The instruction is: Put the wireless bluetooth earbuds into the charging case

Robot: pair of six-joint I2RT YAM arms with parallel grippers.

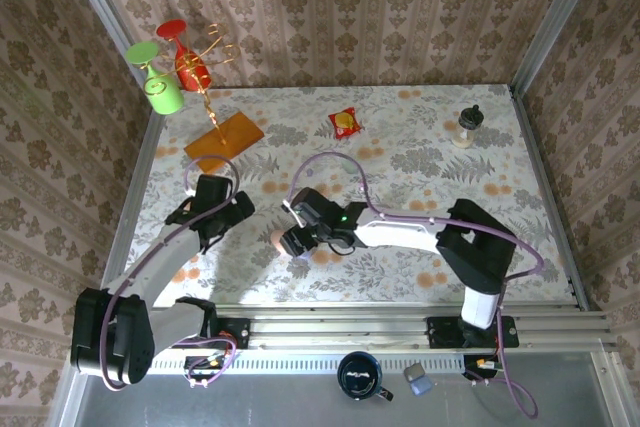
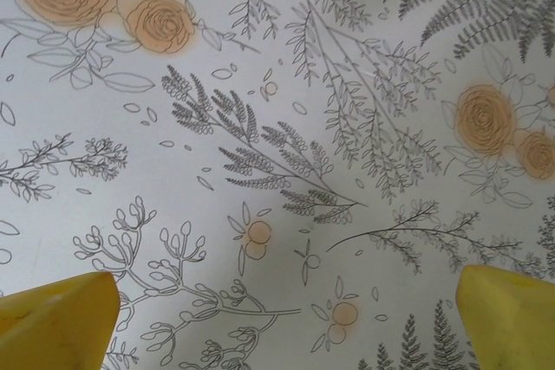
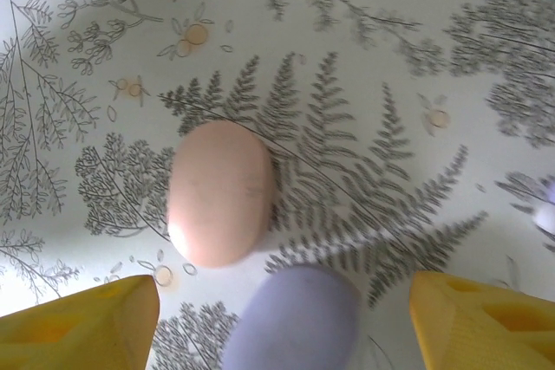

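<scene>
right gripper (image 3: 284, 292) hangs over the floral tablecloth (image 3: 486, 6), yellow fingers spread and gripping nothing. the smooth lilac egg-shaped plastic case (image 3: 295, 322) sits right between them, with a gap on each side. the peach-pink egg-shaped plastic case (image 3: 221, 192) lies just beyond, its long axis pointing away from the fingers. a tiny pale lilac bit (image 3: 545, 204), likely an earbud but blurred, lies off to the right. left gripper (image 2: 286, 288) is wide open over empty floral cloth, so the right arm looks nearer.

pink case (image 3: 221, 192), purple case (image 3: 295, 322) beside it, end effector (image 3: 282, 301) spread
</scene>
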